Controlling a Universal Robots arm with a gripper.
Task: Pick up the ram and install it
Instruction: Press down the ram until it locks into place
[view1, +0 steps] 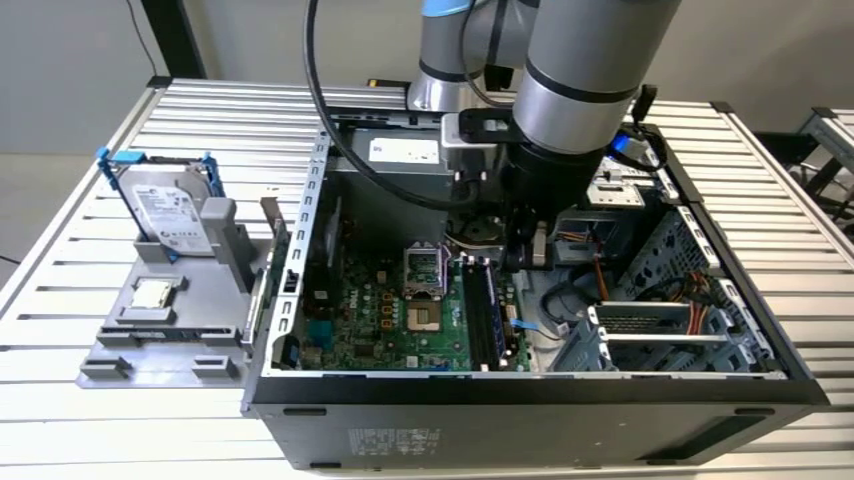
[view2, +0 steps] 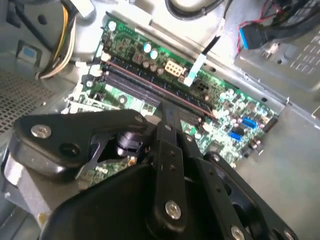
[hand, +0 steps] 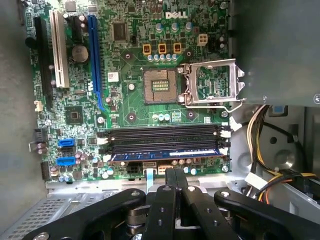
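Slatted metal table (view1: 80, 250) carrying an open computer case (view1: 534, 392). Inside, looks seated in the outermost motherboard (hand: 130, 107) slot: the ram (hand: 165, 156), thin, light, stiff but fragile, best gripped across its long edges, clear of chips. Just over it, gripper (hand: 175, 176) closed and empty.

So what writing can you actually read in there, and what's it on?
On the motherboard: a white maker's logo near its edge, not quoted here; the tiny white part codes are too small to read.
On the hard drive: a printed label, too small to read.
On the white sticker at the case's far end: too small to read.
On the label on the case's near wall: too blurred to read.
On the ram: nothing readable.
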